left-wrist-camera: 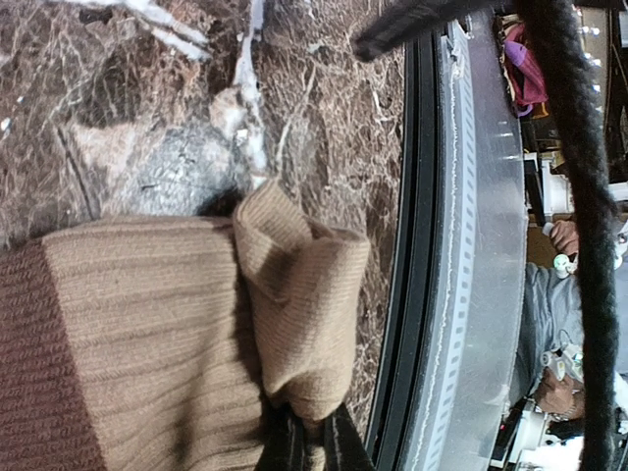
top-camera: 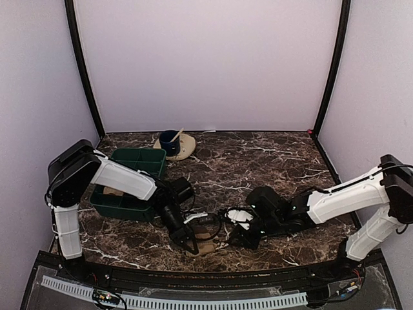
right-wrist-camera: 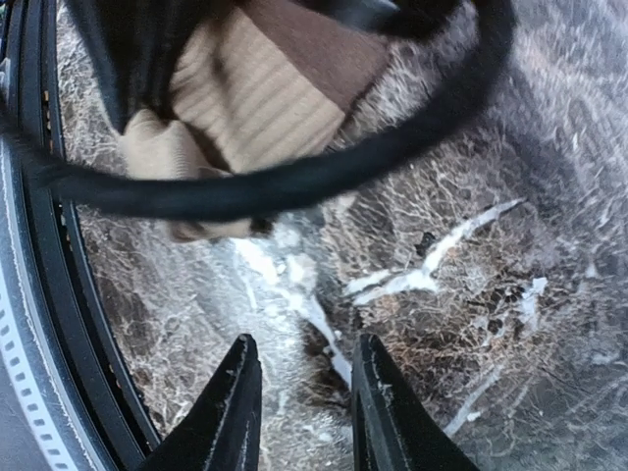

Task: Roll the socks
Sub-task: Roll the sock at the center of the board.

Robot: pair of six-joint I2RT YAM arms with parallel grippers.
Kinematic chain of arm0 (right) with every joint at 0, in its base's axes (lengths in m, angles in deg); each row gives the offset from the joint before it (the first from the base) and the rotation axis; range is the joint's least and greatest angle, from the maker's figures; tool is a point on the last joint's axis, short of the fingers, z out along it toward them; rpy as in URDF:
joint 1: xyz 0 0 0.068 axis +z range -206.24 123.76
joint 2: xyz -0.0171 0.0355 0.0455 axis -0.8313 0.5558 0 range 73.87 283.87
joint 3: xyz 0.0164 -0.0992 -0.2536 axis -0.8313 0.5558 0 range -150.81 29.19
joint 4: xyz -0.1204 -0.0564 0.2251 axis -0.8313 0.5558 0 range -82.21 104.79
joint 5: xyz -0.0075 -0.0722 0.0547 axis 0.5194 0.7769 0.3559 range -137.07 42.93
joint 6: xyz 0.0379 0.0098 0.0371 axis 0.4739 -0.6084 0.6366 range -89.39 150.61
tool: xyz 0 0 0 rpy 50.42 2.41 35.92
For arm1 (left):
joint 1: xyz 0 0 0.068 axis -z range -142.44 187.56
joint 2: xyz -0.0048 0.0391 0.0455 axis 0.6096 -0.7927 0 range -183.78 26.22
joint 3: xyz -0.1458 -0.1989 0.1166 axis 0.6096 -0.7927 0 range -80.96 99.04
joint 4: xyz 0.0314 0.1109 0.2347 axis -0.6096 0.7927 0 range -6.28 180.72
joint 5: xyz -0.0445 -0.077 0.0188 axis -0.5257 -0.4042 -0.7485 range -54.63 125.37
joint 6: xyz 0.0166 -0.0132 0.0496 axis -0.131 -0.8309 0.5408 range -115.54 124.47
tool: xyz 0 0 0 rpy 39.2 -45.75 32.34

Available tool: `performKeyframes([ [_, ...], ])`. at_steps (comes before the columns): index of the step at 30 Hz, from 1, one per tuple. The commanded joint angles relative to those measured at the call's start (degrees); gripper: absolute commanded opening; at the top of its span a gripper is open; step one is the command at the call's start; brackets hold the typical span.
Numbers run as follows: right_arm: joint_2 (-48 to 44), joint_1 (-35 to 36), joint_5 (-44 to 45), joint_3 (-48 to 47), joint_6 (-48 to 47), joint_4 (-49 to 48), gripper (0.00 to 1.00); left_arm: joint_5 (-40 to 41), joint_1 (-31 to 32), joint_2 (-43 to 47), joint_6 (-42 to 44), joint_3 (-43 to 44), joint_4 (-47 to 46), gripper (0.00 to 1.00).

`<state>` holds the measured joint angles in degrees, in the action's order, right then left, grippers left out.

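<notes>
Left end effector point(left-wrist-camera: 312, 446) pinches tan ribbed cloth sock point(left-wrist-camera: 147, 324) edge — roll looks barely begun. Right end effector point(right-wrist-camera: 306, 397) slightly parted, empty.

Bare table point(top-camera: 277, 161) centre-right; green bin point(top-camera: 139, 156) left; saucer point(top-camera: 187, 147) at rear; left gripper point(top-camera: 192, 247) on sock point(top-camera: 206, 246) front-centre

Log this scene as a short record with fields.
left tool: shut on a folded edge of the tan ribbed cloth sock
right tool: open, empty, over the dark marble table
sock state: mostly flat, one end folded over
sock place: near table edge
background: dark green plastic bin; blue cup on beige round saucer
</notes>
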<state>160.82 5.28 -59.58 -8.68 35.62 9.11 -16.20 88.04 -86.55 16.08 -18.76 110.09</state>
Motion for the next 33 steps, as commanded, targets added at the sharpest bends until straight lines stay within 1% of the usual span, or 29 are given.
performKeyframes([
  [1, -3.58, 4.74, 10.15, 1.40, -2.69, -3.64, 0.30, -1.82, -0.96, -2.08, 1.80, 1.91, 4.89, 0.00],
  [4, -3.66, 7.84, 12.67, 0.76, -4.07, -3.04, 0.31, -2.68, -1.33, -3.49, 2.21, 2.98, 5.93, 0.00],
  [10, -0.52, 13.70, 17.34, -2.68, -7.21, -0.99, 0.32, -4.23, -1.76, -5.78, 2.99, 4.22, 7.63, 0.00],
  [17, 3.63, 18.56, 21.66, -7.26, -10.92, 0.72, 0.39, -5.48, -2.31, -7.05, 3.79, 4.76, 8.73, 0.00],
  [23, 7.96, 19.52, 22.51, -10.87, -13.83, 2.47, 0.41, -6.23, -2.38, -8.15, 4.30, 5.37, 9.50, 0.00],
  [33, 12.25, 19.52, 23.79, -13.84, -17.97, 2.58, 0.43, -6.49, -2.40, -8.93, 4.60, 5.59, 10.02, 0.00],
])
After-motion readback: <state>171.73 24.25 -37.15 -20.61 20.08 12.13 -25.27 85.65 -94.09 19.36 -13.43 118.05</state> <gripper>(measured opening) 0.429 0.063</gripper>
